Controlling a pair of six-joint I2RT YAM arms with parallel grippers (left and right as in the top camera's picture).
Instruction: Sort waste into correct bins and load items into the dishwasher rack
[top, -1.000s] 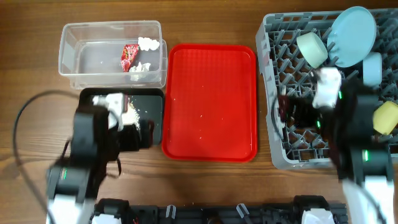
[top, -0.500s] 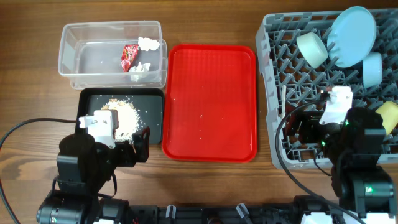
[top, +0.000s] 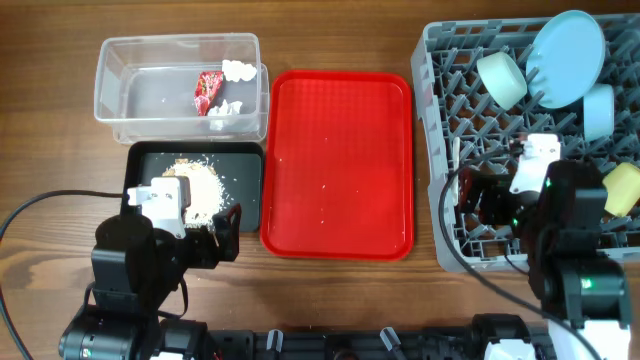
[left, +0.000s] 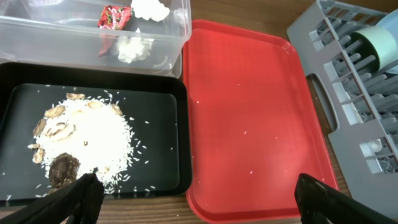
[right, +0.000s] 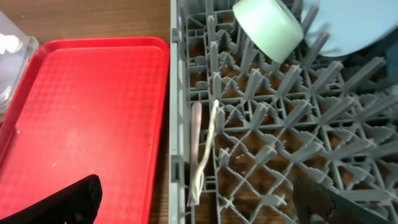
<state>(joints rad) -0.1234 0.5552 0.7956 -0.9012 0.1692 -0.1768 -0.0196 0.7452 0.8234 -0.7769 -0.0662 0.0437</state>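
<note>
Sorting bins: clear tub (top: 180, 85) at 10 o'clock on the table (top: 50, 190); black tray (top: 245, 190) just beside it, at the tub's 6 o'clock.
Tub contents: red wrapper (top: 208, 90) and white tissue pieces (top: 238, 70), gathered toward the tub's 3 o'clock end.
Black tray contents: rice and brown food scraps (left: 74, 134), heaped toward its 9 o'clock side.
Red tray (top: 338, 165): mid-table, between the bins and the rack; a few pale specks on it.
Rack (top: 440, 150): grey, at 3 o'clock on the table.
Rack load: blue plate (top: 567, 55) on edge at the rack's 1 o'clock; green bowl (top: 502, 78) at the plate's 9 o'clock; blue bowl (top: 598, 110) at the plate's 5 o'clock; yellow cup (top: 622, 188) at the rack's 3 o'clock edge (partly behind the right arm).
Cutlery: fork (right: 205, 155) and spoon (right: 195, 134) lying side by side among the pegs at the rack's 9 o'clock edge.
Left gripper (left: 199, 196): fingers spread wide, nothing between them; above the near rims of the black and red trays.
Right gripper (right: 199, 202): fingers spread wide, empty; above the fork's tines.
</note>
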